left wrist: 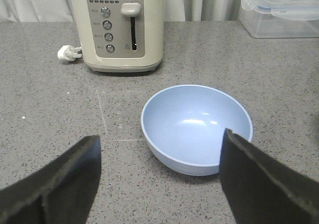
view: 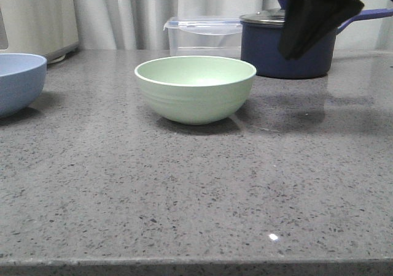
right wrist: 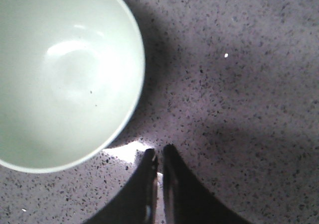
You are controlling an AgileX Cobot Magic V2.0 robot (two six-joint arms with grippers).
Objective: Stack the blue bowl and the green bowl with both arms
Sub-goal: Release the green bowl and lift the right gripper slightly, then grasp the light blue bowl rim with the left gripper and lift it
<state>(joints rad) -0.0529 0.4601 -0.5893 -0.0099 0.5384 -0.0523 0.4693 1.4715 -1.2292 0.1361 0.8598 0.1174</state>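
A: Where is the green bowl (view: 195,89) being seen at this moment?

B: It is being shown upright near the middle of the grey speckled bench (view: 196,190), in the front view. Nothing is being held inside it. Behind it, a clear plastic container (view: 204,35) and a dark navy saucepan (view: 288,46) with a lid are being shown near the curtain.

A: And the blue bowl (left wrist: 197,129)?

B: It is being seen at the far left edge of the front view, well apart from the green one, also upright on the bench. In the left wrist view it is being framed between the two fingers of the left claw (left wrist: 159,184), and a cream toaster (left wrist: 119,27) is being seen standing behind it.

A: How is the left claw being held?

B: Its fingers are being kept wide apart, and nothing is being touched by them. The bowl is lying a little beyond the tips.

A: And the right claw (right wrist: 157,159)?

B: Its fingers are being pressed together, with only a thin line being left between them, and nothing is being gripped. In the front view it is being held in the air at the upper right, in front of the saucepan. In the right wrist view the green bowl is being seen just beside the tips, not touched.
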